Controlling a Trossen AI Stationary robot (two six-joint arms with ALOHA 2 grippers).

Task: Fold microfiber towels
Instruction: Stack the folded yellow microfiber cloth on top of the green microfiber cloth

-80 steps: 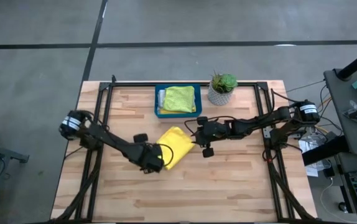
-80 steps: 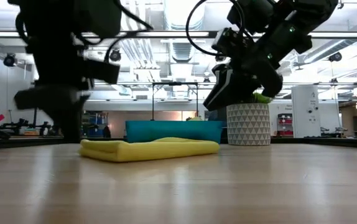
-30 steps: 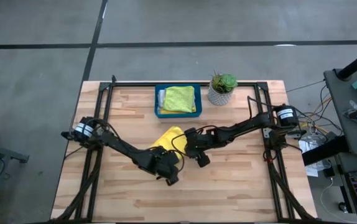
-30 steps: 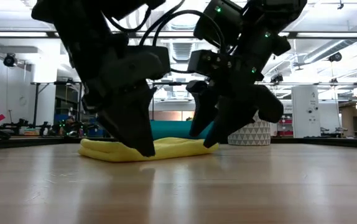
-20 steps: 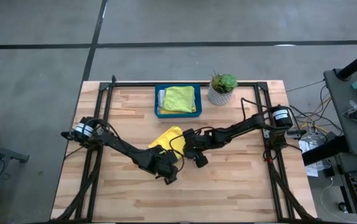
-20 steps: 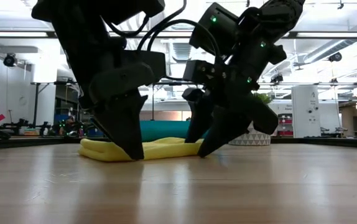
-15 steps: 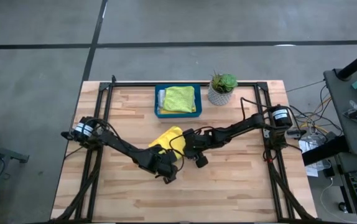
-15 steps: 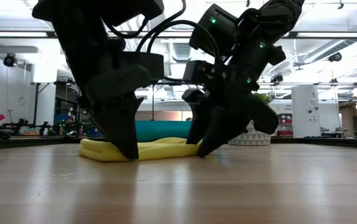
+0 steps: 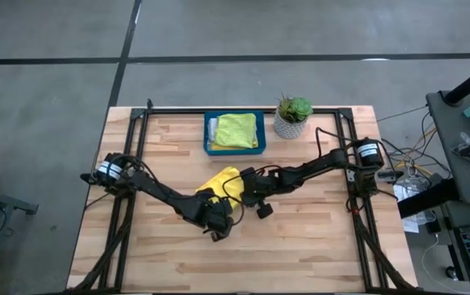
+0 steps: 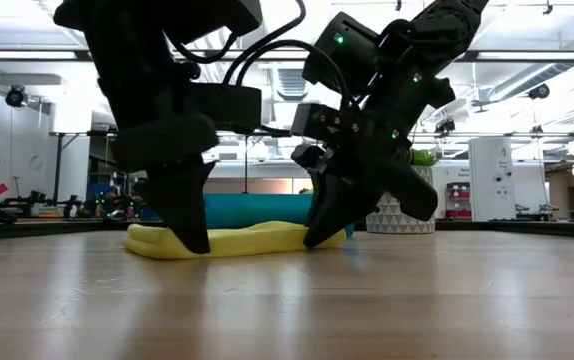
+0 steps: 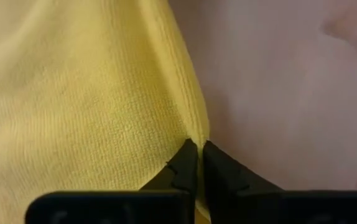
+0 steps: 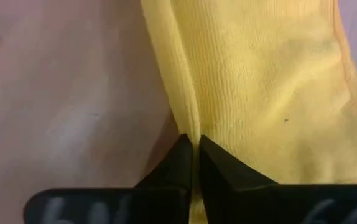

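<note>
A folded yellow towel (image 9: 223, 182) lies flat on the wooden table (image 9: 317, 238), near its middle; it also shows in the low view (image 10: 247, 238). My left gripper (image 9: 216, 215) stands at the towel's near end, fingers shut on its edge (image 11: 198, 146). My right gripper (image 9: 248, 195) stands at the towel's right side, fingers shut on its edge (image 12: 194, 142). In the low view the left gripper (image 10: 197, 245) and the right gripper (image 10: 315, 238) both reach down to the towel at table height. A lime green towel (image 9: 236, 129) lies in the teal tray (image 9: 208, 135). My left gripper pinches the yellow towel's edge (image 11: 193, 127) between its two fingertips, slanting down from the table's near left. One layer or several, I cannot tell. The towel lies on the table. My right gripper pinches the towel's thick edge (image 12: 186, 121) between its two fingertips, slanting down from the table's right. The towel lies on the table there too.
The teal tray stands at the table's far middle, with a potted plant (image 9: 291, 117) in a white pot to its right. Bare wood stretches along the near side of the table (image 9: 300, 254) and to the left (image 9: 161, 139).
Both grippers have moved in a little toward the yellow towel, the left one shifting right and toward the near side and the right one coming down. Both now stand at its edge. The towel has stayed flat on the table.
</note>
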